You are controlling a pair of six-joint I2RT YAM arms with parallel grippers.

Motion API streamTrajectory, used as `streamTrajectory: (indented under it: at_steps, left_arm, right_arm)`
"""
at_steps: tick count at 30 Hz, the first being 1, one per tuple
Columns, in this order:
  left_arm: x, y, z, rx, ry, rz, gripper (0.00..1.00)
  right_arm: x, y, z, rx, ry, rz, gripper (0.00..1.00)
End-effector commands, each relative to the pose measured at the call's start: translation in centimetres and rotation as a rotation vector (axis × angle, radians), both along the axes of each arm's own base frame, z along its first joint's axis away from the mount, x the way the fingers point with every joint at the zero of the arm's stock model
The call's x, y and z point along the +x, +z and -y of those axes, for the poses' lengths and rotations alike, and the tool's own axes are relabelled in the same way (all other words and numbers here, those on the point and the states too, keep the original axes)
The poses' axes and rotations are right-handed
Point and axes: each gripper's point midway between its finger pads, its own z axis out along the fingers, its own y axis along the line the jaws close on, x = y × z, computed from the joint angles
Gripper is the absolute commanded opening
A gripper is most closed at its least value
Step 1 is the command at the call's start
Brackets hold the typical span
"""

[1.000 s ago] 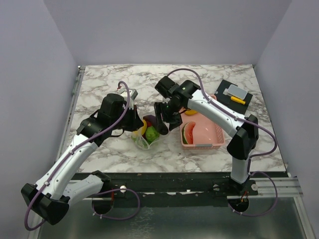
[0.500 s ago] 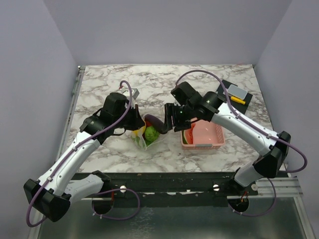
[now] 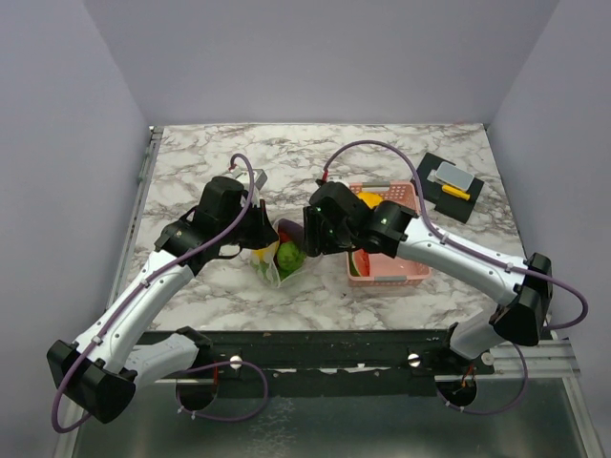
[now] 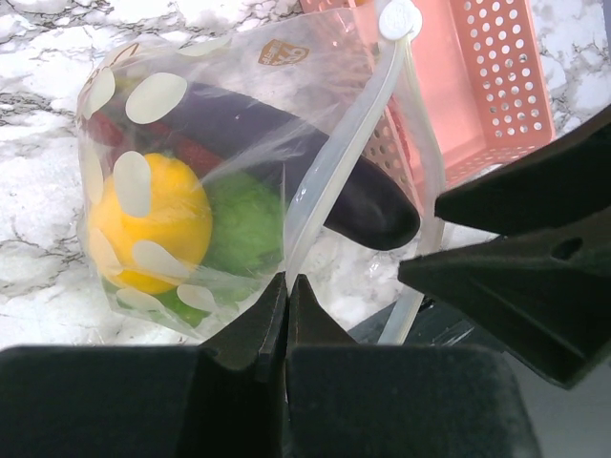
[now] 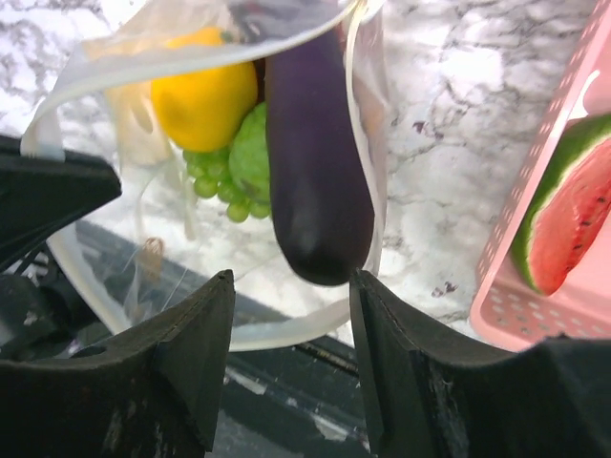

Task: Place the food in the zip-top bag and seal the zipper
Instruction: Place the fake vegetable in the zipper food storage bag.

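**Bag held open-mouthed, aubergine sticking out past the seal**

A small clear plastic zip-top bag [image 4: 220, 67] with pale dots sits on the white marbled tabletop [image 3: 191, 162] between the two arms. The left gripper [image 4: 286, 286] is pinched tight on the bag's near edge, right at the clear press-seal zipper [image 4: 344, 143].

Inside the bag are a round yellow toy fruit [image 5: 202, 103], a bunch of green toy grapes [image 5: 215, 186] and something red. A long dark purple toy aubergine [image 5: 315, 162] lies half in. Its rounded end pokes out through the mouth, across the zipper line.

The right gripper [image 5: 289, 281] faces that end with its jaws parted, holding nothing.

Just right of the bag stands a pink perforated plastic basket [image 5: 516, 310] with a toy watermelon slice [image 5: 568, 219] in it. The right arm crosses over part of the basket. At the far right corner lies a black mat [image 3: 430, 172] carrying a grey block [image 3: 453, 175] and a yellow piece [image 3: 456, 192].
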Motion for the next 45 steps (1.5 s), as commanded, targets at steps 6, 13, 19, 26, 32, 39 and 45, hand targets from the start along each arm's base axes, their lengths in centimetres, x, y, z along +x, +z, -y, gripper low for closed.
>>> streamTrajectory:
  at_steps: [6,13,19,26,32,39,45]
  left_arm:
    - [-0.3,0.1,0.2,-0.007,-0.004,-0.008,0.00]
    - [-0.1,0.2,0.1,0.000,0.004,-0.009,0.00]
    - [-0.1,0.0,0.0,0.006,0.008,-0.016,0.00]
    - [0.0,0.0,-0.1,0.008,0.015,-0.017,0.00]
    - [0.0,-0.1,-0.1,0.010,0.016,-0.020,0.00]
    - [-0.2,0.0,-0.2,0.013,0.014,-0.020,0.00]
    - [-0.4,0.6,-0.1,0.001,0.003,-0.014,0.00]
  right_arm:
    - [3.6,0.7,-1.0,0.044,-0.021,0.214,0.56]
    - [3.6,-1.4,-0.1,-0.011,-0.038,0.206,0.58]
    - [3.3,-2.5,1.2,-0.043,-0.060,0.198,0.60]
    - [2.2,-4.0,1.8,-0.040,-0.058,0.166,0.60]
    - [2.5,-3.5,1.8,-0.028,-0.072,0.187,0.44]
    - [4.1,-0.8,1.3,-0.019,-0.114,0.249,0.07]
    - [5.0,-0.4,1.0,-0.121,-0.139,0.217,0.01]
